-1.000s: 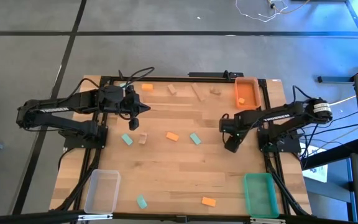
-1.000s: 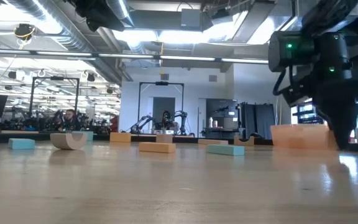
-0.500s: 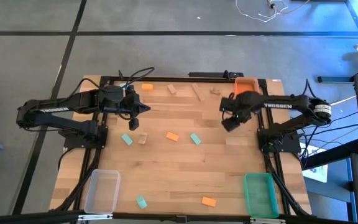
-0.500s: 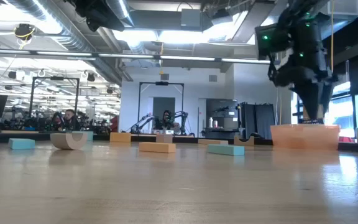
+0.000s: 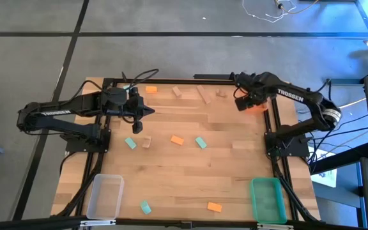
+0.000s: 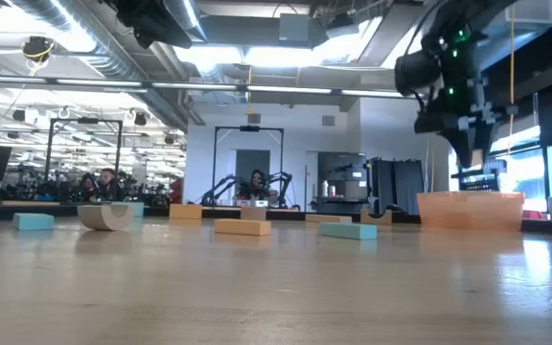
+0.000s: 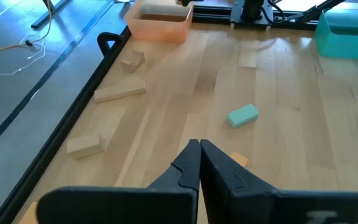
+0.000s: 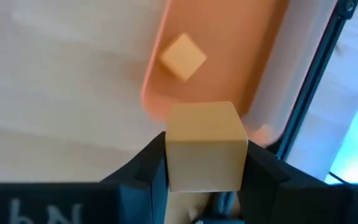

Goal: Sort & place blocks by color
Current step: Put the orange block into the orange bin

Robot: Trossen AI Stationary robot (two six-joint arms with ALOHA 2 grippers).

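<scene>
My right gripper (image 5: pixel 245 102) hangs over the orange bin (image 8: pixel 229 43) at the table's far right corner, shut on a pale wood block (image 8: pixel 204 143). One orange block (image 8: pixel 182 57) lies in that bin. My left gripper (image 7: pixel 199 144) waits shut above the table's far left part (image 5: pixel 147 112), touching nothing. Loose blocks lie flat on the table: orange (image 5: pixel 177 140), teal (image 5: pixel 200 142), teal (image 5: pixel 130 143), wood (image 5: pixel 146 142), and several more along the far and near edges. My right gripper pinches the block by two opposite sides (image 8: pixel 173 155) between its two fingers (image 8: pixel 145 171). The fingers come from above, pointing steeply down. The block is lifted clear and hangs over the bin's near end.
A clear bin (image 5: pixel 105 195) stands at the near left corner and a green bin (image 5: pixel 266 199) at the near right. Wood blocks (image 5: pixel 202 94) lie along the far edge beside the orange bin (image 6: pixel 470 209). A teal block (image 5: pixel 145 207) and an orange one (image 5: pixel 214 207) lie near the front edge.
My right gripper has swung from the middle of the table's right side toward the far edge and risen, rolling as it went, and now hangs over the orange bin with the block still between its fingers. The left arm has kept still.
</scene>
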